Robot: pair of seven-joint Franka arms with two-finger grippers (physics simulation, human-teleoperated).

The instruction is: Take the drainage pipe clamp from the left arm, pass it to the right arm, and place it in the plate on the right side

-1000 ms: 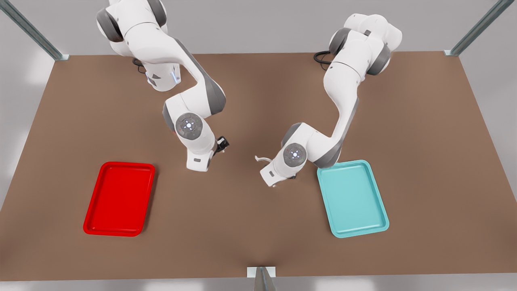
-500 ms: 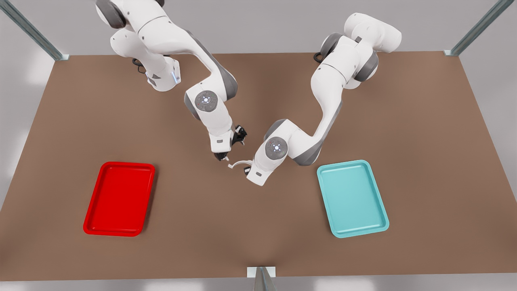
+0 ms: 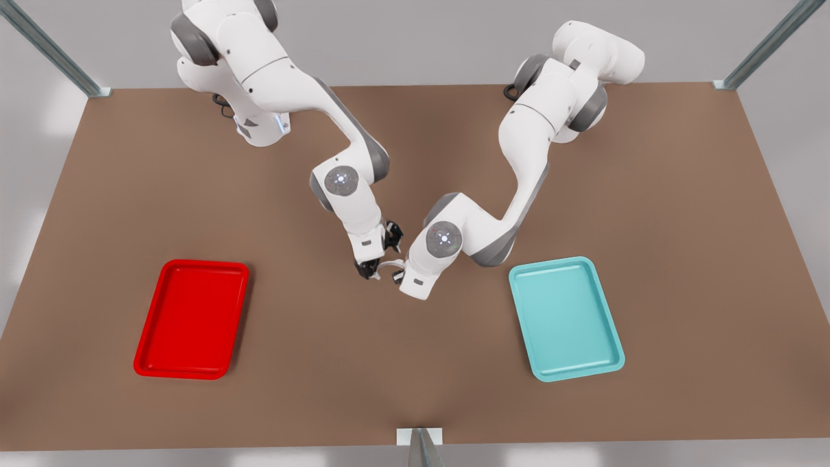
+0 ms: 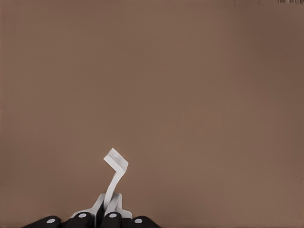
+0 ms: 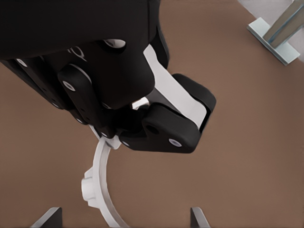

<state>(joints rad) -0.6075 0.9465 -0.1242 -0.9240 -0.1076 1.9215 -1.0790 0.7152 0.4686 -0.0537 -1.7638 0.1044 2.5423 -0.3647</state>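
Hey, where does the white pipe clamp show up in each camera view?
Front view: drainage pipe clamp near centre, between left gripper and right gripper.
Left wrist view: clamp rising from the left gripper's shut jaws.
Right wrist view: arc curving from the left gripper toward the right gripper's open jaws.
Shared landmark: the left gripper pinching it.

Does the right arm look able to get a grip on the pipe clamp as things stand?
Probably yes. The right gripper is open, and the arc of the drainage pipe clamp runs between its fingertips. The left gripper is shut on the clamp's other end, so nothing seems to block a grasp.
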